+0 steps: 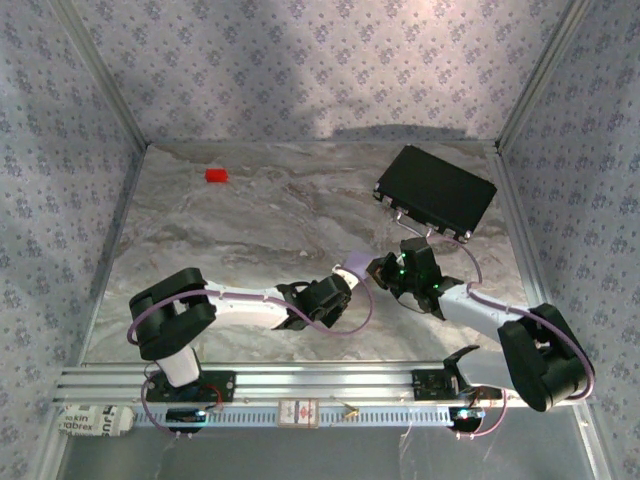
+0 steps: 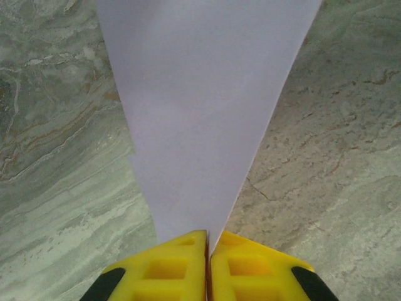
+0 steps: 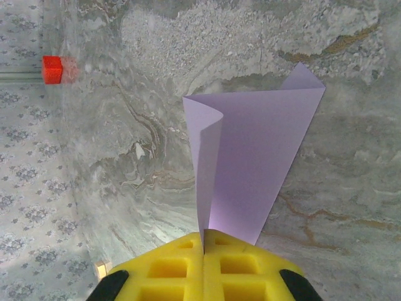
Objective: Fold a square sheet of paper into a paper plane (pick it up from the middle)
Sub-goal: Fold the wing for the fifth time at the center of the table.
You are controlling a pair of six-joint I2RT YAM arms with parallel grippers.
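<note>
Stretching between patterned walls, a grey marbled counter (image 1: 250, 220) is carrying everything. A flat black rectangular case (image 1: 436, 188) is lying slantwise at the counter's far right corner, close to the right wall. Two black-and-white arms are reaching inward from the near edge, and their tips are meeting a little right of the middle of the counter, nearer the near edge than the far one.

A thin pale lilac square sheet of paper (image 1: 352, 270) is sitting between those two tips, well apart from the case. The left wrist view is showing it as a smooth panel narrowing down into the yellow fingers. In the right wrist view the sheet (image 3: 250, 163) is bending over on itself, with one flap curling at the left and a pointed corner sticking out at the upper right.

The left end effector (image 2: 208, 241) is clamping the sheet's narrow end, its yellow fingers pressing together on the paper. The right end effector (image 3: 203, 237) is likewise closing tightly on the sheet's edge, its fingers meeting with the paper between them.

A small red cube-shaped block (image 1: 216, 175) is resting near the far left corner of the counter, well apart from everything else.
</note>
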